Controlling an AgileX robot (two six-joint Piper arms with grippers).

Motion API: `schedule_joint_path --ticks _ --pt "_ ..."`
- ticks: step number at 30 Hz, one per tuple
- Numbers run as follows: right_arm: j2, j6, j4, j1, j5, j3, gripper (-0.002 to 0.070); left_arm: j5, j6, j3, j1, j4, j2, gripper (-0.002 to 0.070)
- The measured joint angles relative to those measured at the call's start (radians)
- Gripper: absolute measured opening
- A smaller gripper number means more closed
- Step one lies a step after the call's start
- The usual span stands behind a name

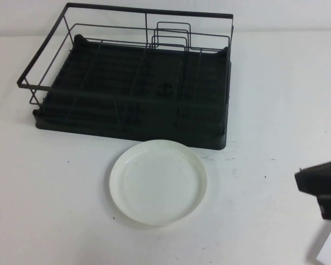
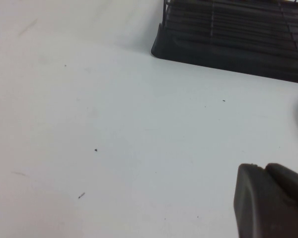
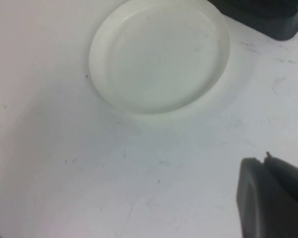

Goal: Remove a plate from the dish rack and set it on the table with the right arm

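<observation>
Lying flat on the table (image 1: pixel 55 210), the plate (image 1: pixel 158 181) sits just in front of the dish rack (image 1: pixel 138 94), its far rim right up against the rack's front edge. Open white surface spreads to the left, to the right and toward the robot's side of the plate. The right gripper (image 1: pixel 321 187) hangs at the right edge of the high view, well apart from the plate, its fingers closed together and holding nothing. The left gripper (image 2: pixel 270 201) shows only as a dark corner in its own wrist view, over bare table near the rack's corner; I cannot tell how its fingers stand. The plate is smooth, round and white with a low raised rim. The rack is black wire over a ribbed black tray, with upright dividers.
</observation>
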Motion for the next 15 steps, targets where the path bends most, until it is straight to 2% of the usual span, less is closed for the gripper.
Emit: schedule_joint_path --ticks 8,15 --pt "-0.100 0.000 -0.052 0.000 0.132 0.038 -0.0018 0.000 0.000 0.000 0.000 0.000 0.000 -0.0006" --pt "-0.108 0.000 -0.181 -0.002 0.041 0.143 -0.0018 0.000 0.000 0.000 0.000 0.000 0.000 -0.0006"
